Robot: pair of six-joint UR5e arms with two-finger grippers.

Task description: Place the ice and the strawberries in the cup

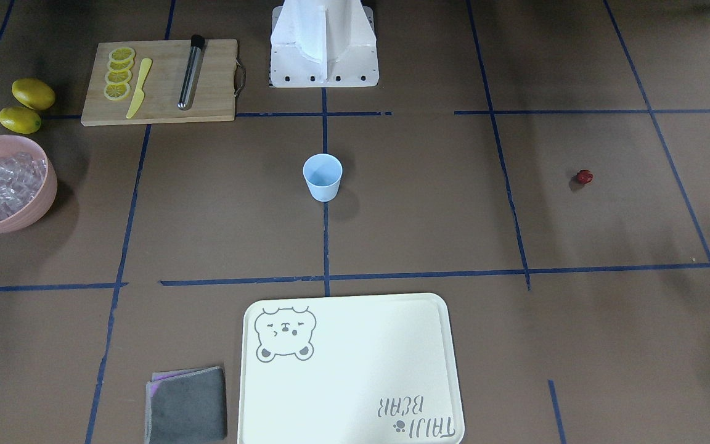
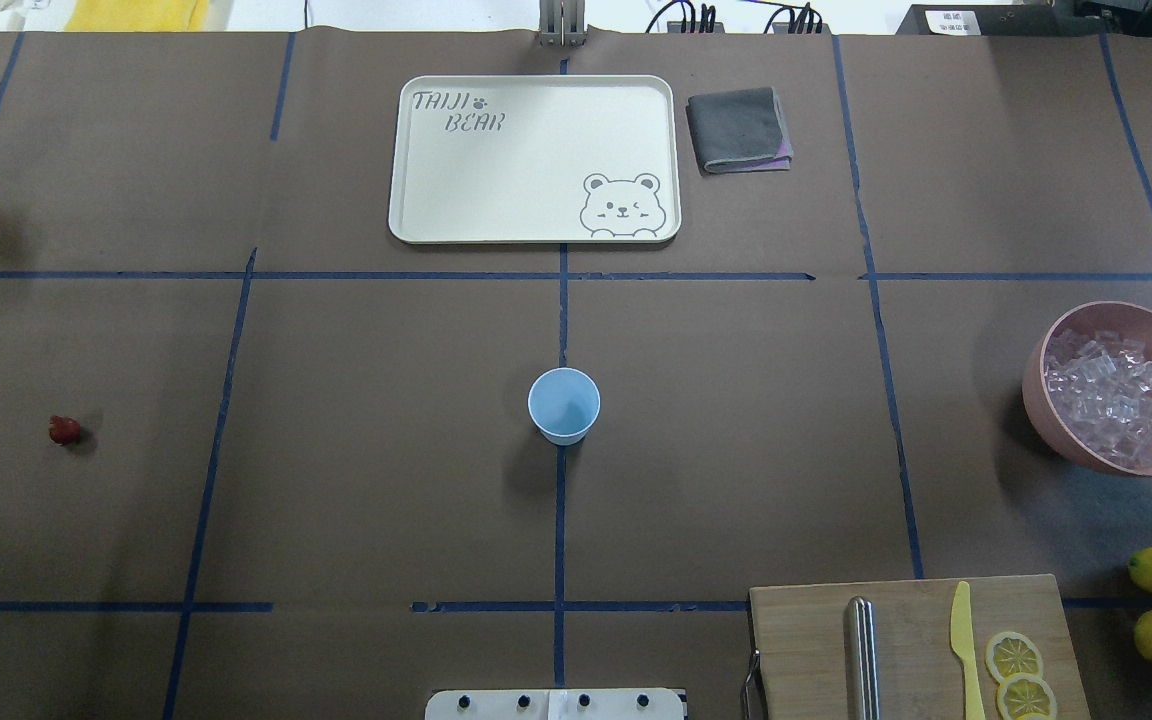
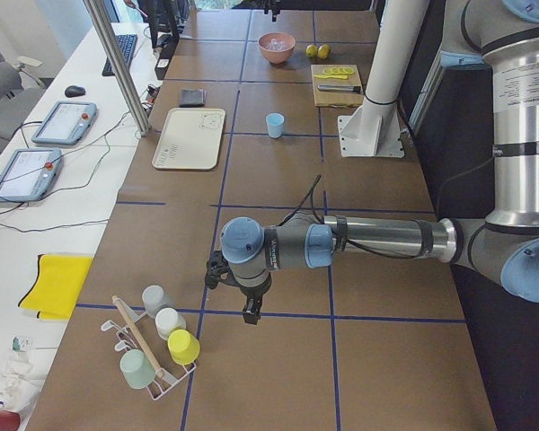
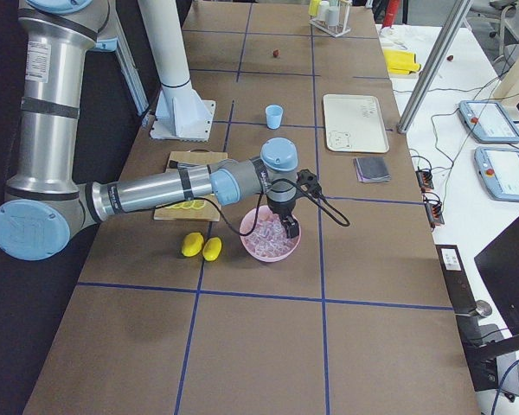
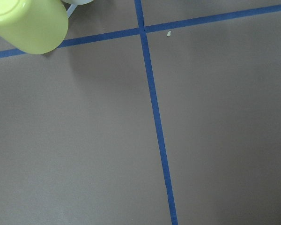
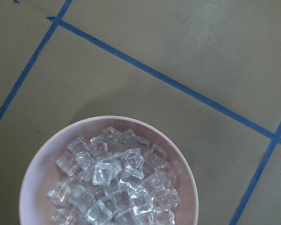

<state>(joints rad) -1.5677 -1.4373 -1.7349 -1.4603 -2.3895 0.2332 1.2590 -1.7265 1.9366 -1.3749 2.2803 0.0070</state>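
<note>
Cup: light blue smooth plastic, tapered, handleless, upright on a blue tape line of the matte brown tabletop. Well apart from the cup toward the robot's left lies the strawberry, small, rounded and glossy dark red. Well apart from the cup toward the robot's right sits a round pink bowl heaped with ice, clear glassy cubes with bright edges. Beyond the cup, away from the robot, lies a flat cream tray with rounded corners and a printed bear, a folded grey cloth just beside it. Nearer the robot than the cup, to its right, a wooden cutting board carries 4 lemon slices, a yellow plastic knife and a shiny metal rod; 2 whole lemons lie past it. The right hand hangs over the bowl; the left hand hovers far from the cup, past the strawberry. Whether either hand's fingers are apart or together cannot be told.
</note>
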